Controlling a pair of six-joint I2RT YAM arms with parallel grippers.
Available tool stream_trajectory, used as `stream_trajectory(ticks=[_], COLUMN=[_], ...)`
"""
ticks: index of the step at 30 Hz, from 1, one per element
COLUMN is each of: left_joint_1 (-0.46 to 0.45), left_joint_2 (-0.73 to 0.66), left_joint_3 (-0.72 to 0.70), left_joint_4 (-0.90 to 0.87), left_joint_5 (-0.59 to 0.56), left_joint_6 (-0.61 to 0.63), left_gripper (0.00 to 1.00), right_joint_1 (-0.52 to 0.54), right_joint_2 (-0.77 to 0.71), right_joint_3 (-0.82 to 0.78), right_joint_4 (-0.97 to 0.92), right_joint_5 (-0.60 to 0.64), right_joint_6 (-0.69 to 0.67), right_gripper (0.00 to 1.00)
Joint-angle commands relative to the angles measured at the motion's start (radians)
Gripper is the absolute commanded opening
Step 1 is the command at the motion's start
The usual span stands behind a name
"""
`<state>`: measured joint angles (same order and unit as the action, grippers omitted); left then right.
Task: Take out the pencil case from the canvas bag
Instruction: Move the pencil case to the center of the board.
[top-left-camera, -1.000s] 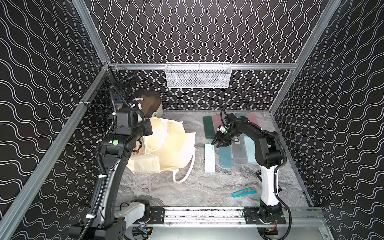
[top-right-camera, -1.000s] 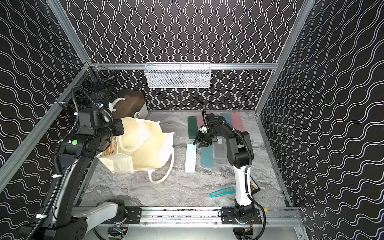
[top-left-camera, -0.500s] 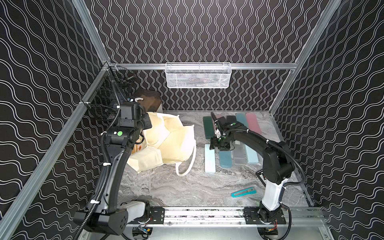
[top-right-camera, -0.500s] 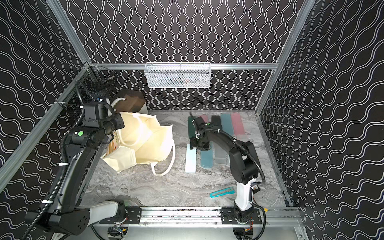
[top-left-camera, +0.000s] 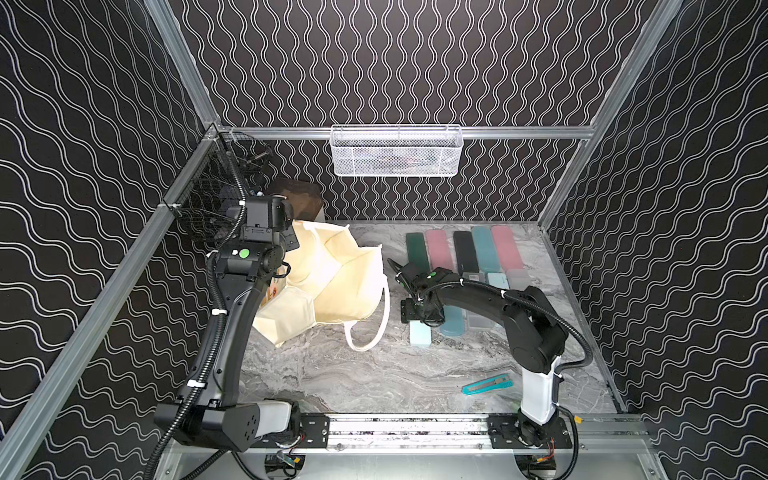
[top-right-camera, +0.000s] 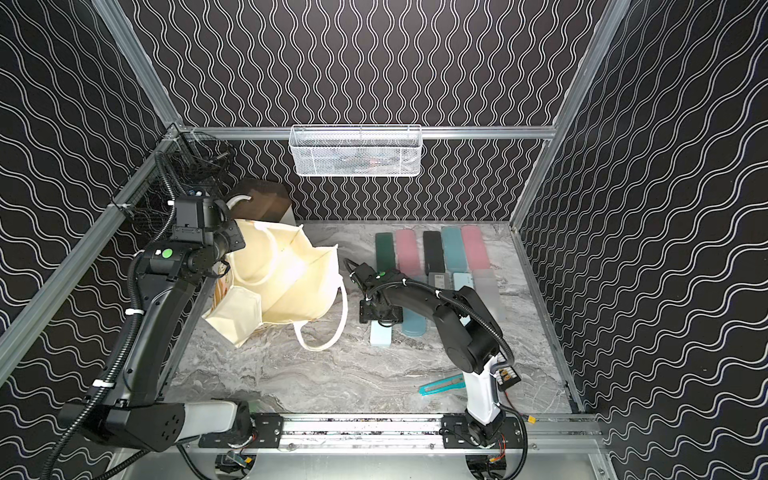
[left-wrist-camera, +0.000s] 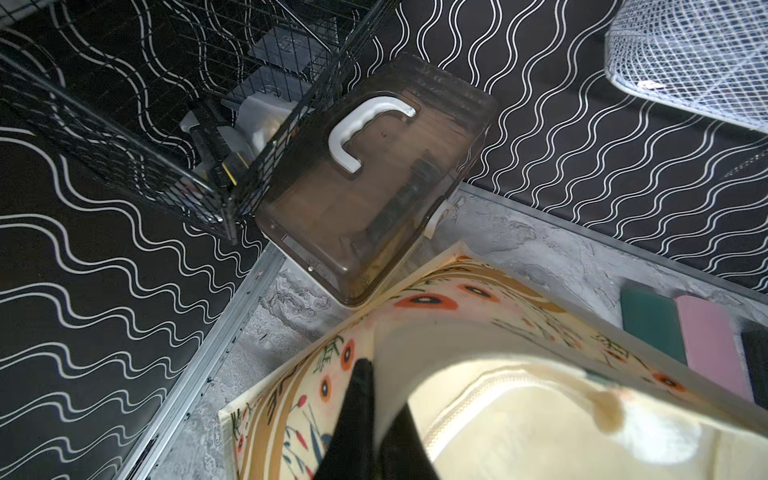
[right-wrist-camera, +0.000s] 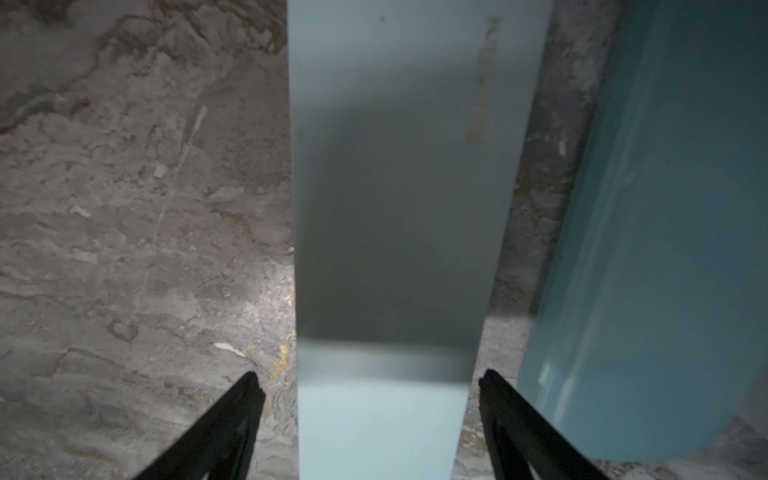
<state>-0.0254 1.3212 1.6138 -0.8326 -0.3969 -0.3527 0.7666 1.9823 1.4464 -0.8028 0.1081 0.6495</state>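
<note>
My right gripper gapes empty astride the pale-blue rectangular pencil case, seemingly stiff, slick (I'd grip its long sides); left gripper clamps the cream canvas bag.

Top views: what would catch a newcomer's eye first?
The cream canvas bag stands propped open at the table's left, the left hand pinching its rim. To its right lie two rows of coloured pencil cases, with the right hand open astride a pale blue case.

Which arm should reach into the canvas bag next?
Right. The left hand is shut on the rim of the cream canvas bag, holding it up; right hand is open, straddling the pale blue rectangular case, gripping nothing.
</note>
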Motion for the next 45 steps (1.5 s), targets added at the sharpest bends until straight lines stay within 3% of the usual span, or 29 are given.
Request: stream_trajectory(ticks=[1,13,23,32,45], left_joint_1=[0.001,0.001,0.001,0.001,0.001], left_joint_2=[-0.004,-0.013,-0.031,-0.04,-0.051], left_joint_3=[0.008,0.003,-0.013,-0.02,-0.001], left_joint_4=[0.033,0.032,0.028,0.023,0.007], left_joint_5=[-0.05,-0.036,0.01,0.03,0.081], left_joint_6=[-0.036,-0.022,-0.015,-0.016,-0.048], left_gripper=[0.0,0.0,0.0,0.0,0.0], right_joint_1=[0.005,0.002,-0.055,-0.116,-0.127], right_joint_2=[0.026,0.08,0.131,0.159,0.077], right_joint_3=[0.015,0.032,0.109,0.152,0.18], right_joint_4=[-0.015,-0.024,-0.057,-0.058,-0.071], right_joint_5=[0.046,0.066,0.102,0.098,0.069], right_joint_6=[0.033,0.023,-0.034,-0.084,-0.089], right_gripper=[0.82,0.68,0.65,0.65,0.8])
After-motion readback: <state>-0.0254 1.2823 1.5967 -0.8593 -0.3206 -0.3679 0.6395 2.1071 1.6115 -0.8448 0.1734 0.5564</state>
